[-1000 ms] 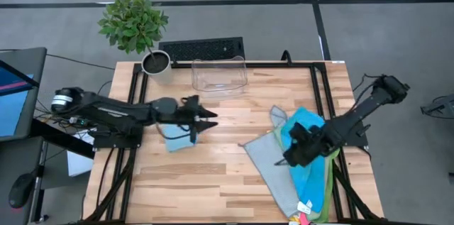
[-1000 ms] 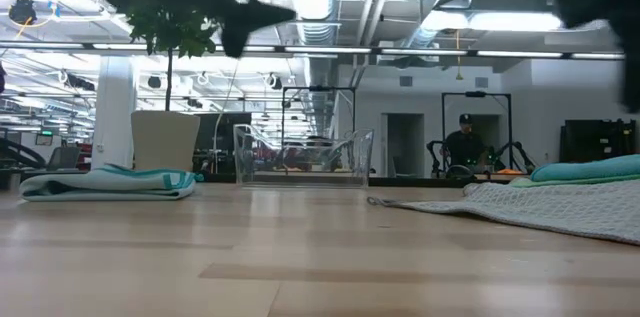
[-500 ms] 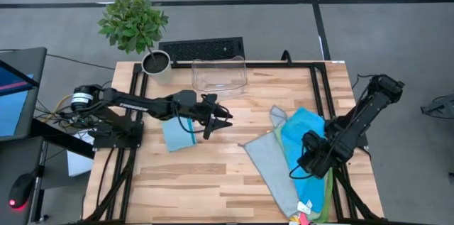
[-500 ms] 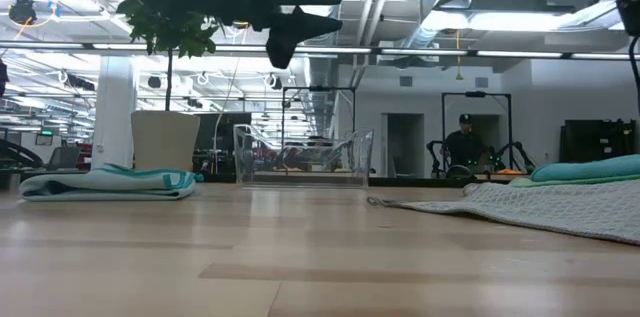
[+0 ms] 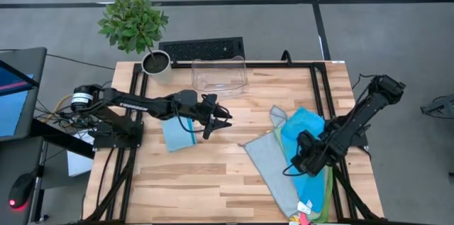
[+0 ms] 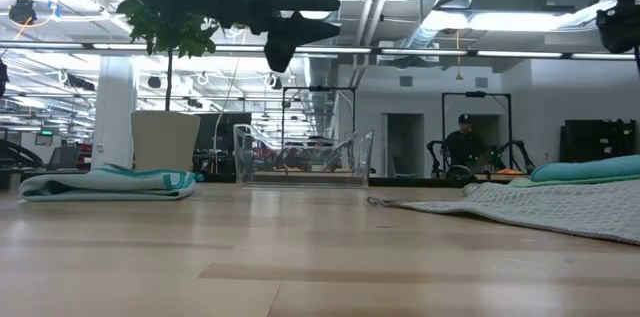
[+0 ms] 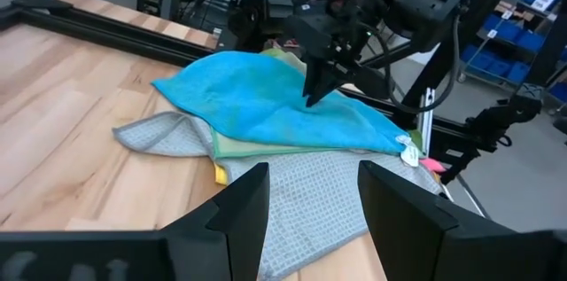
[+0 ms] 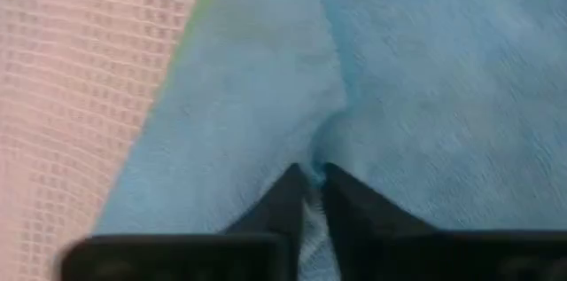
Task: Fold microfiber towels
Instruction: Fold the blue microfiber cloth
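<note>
The blue towel (image 5: 306,127) lay on top of the towel pile (image 5: 294,165), directly beneath the right gripper (image 5: 303,155), whose fingers were pinched together on a pleat of it. A folded towel (image 5: 176,135) lay just beside and below the left gripper (image 5: 221,118), which hovered with fingers apart and empty. Risk: the shallow pinch could slip during lifting, or snag the green towel (image 7: 257,145) underneath and drag it along.
</note>
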